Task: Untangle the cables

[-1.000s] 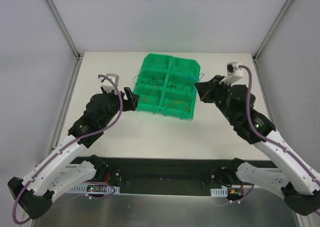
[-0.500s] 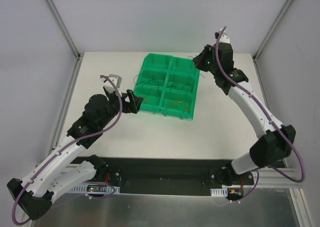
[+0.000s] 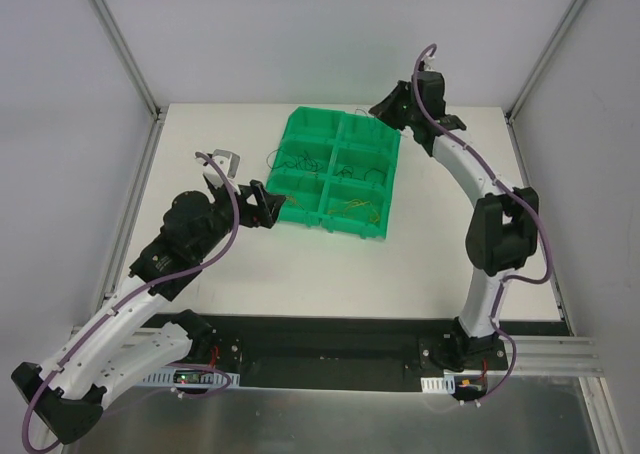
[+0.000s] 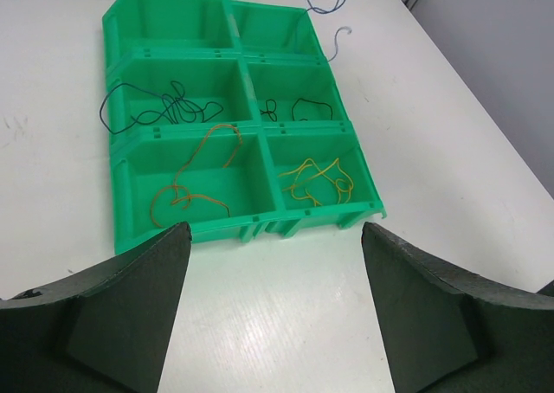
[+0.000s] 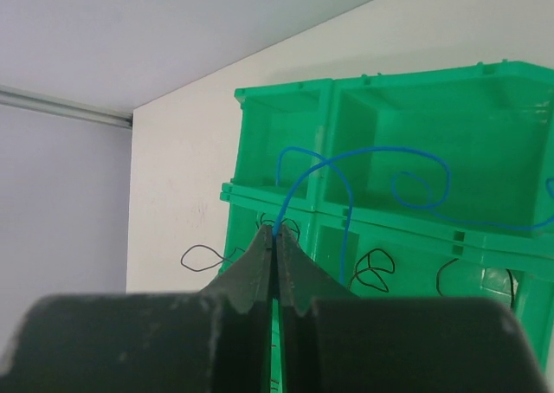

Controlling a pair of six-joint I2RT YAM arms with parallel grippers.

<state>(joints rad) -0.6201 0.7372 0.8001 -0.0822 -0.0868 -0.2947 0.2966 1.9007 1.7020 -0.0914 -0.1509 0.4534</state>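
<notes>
Right end effector (image 5: 275, 234) above tray, pinching blue cable (image 5: 374, 152)

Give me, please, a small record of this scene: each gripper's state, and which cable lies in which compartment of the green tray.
left gripper: open, empty
right gripper: shut on blue cable, above tray
green tray: six compartments
orange cable: left wrist view, nearest left compartment
yellow cable: nearest right
dark cable: middle left, one loop over the wall
black cable: middle right
</notes>
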